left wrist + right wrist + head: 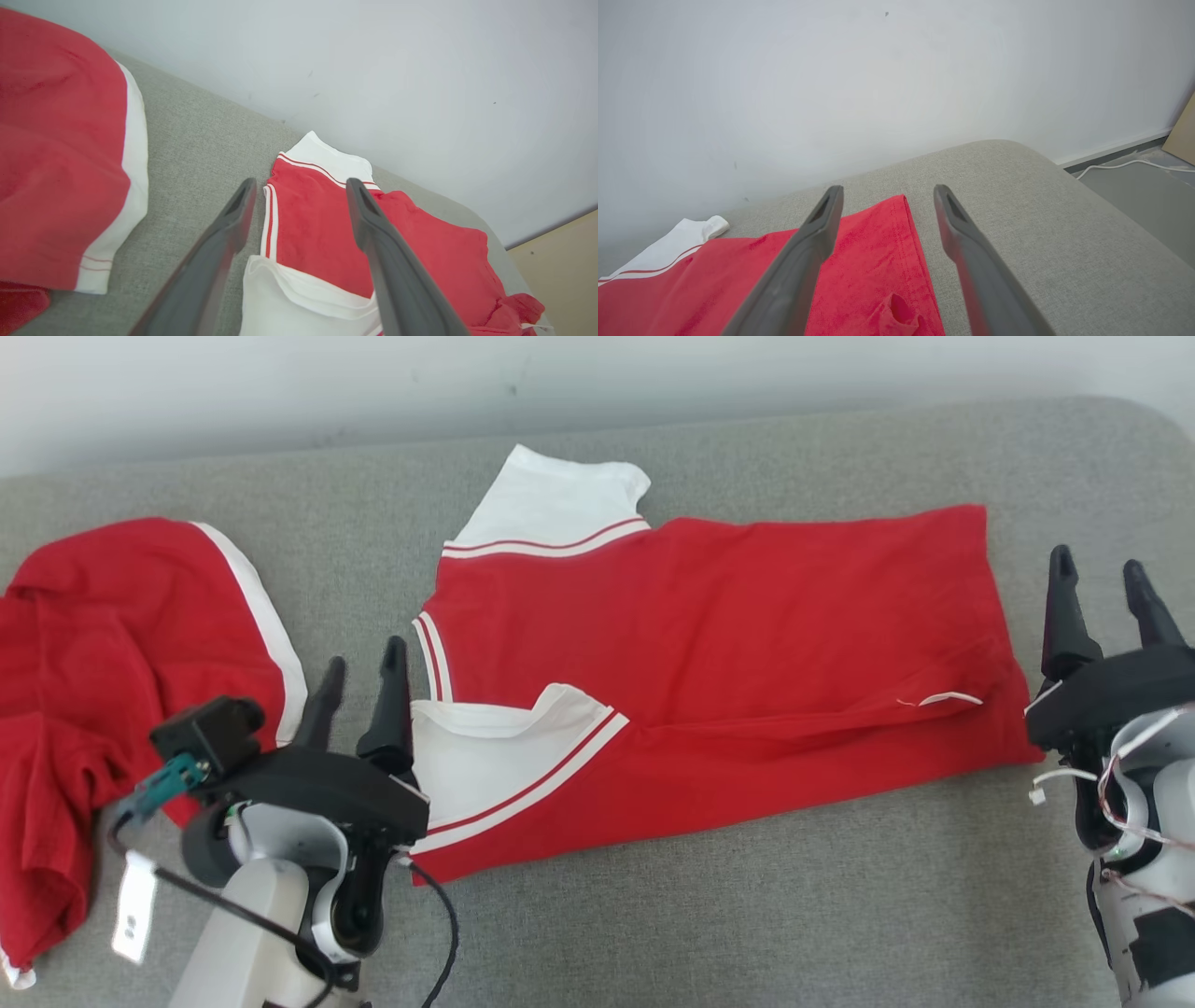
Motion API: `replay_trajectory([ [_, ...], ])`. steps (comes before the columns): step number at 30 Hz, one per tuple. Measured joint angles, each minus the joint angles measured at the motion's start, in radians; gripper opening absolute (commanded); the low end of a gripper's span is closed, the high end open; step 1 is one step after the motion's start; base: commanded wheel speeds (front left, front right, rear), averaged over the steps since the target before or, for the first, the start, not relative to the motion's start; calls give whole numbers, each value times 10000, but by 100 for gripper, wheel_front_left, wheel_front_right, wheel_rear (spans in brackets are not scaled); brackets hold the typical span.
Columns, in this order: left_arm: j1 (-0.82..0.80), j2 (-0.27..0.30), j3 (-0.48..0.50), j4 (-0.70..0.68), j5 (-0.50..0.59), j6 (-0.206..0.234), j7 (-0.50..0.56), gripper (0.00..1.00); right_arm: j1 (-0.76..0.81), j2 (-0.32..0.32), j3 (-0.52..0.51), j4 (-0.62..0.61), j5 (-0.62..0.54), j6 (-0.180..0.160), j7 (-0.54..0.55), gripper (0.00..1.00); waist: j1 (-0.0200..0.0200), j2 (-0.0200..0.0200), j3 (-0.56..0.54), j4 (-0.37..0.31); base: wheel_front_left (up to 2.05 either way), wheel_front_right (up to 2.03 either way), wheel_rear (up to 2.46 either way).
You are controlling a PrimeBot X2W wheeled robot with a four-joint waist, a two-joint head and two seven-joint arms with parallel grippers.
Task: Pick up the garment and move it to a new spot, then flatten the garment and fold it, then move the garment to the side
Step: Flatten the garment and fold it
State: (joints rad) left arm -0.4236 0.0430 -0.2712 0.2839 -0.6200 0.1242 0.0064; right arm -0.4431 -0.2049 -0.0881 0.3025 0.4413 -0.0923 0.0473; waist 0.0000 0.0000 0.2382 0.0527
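The red shirt [728,635] lies folded lengthwise in the middle of the grey surface [747,915]. Its long axis runs left to right, with the white sleeves at the left end and the hem at the right. The left claw [364,665] hangs just beside the sleeve end, fingers apart and empty. The right claw [1100,565] stands just off the hem, also spread and empty, so each arm is nearest its own end. A second red garment [93,653] sits heaped further left.

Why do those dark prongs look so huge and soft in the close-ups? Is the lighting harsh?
Left wrist view: the left end effector sits near the wide-angle lens, looming, slightly blurred. Right wrist view: the right end effector likewise. Head view: even, soft light, faint shadows, the flat red garment sharp.
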Motion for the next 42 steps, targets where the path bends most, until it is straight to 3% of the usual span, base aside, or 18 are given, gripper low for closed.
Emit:
replay_trajectory([
  [12, 1631, 633, 65, -238, 2562, 0, -2326, 100, 1970, 397, 587, -863, -1145, -46, -2278, 100, -1, 0, -982, -203, 0, 0, 0],
  [19, 3051, 506, 815, -437, 3344, 0, -2451, 100, 2914, 798, 1062, -905, -1373, -42, -2592, 100, -2, -1, -1675, -374, 0, 0, 0],
  [28, 4101, 466, 541, -1252, 3747, 0, -2460, 100, 3749, 836, 1206, -1298, -1546, -44, -2694, 100, -2, -1, -2287, -420, 0, 0, 0],
  [42, 4367, 491, 272, -1870, 4011, 0, -2464, 100, 3933, 918, 1068, -1689, -1542, -58, -2777, 100, 1, 1, -2019, -447, 0, 0, 0],
])
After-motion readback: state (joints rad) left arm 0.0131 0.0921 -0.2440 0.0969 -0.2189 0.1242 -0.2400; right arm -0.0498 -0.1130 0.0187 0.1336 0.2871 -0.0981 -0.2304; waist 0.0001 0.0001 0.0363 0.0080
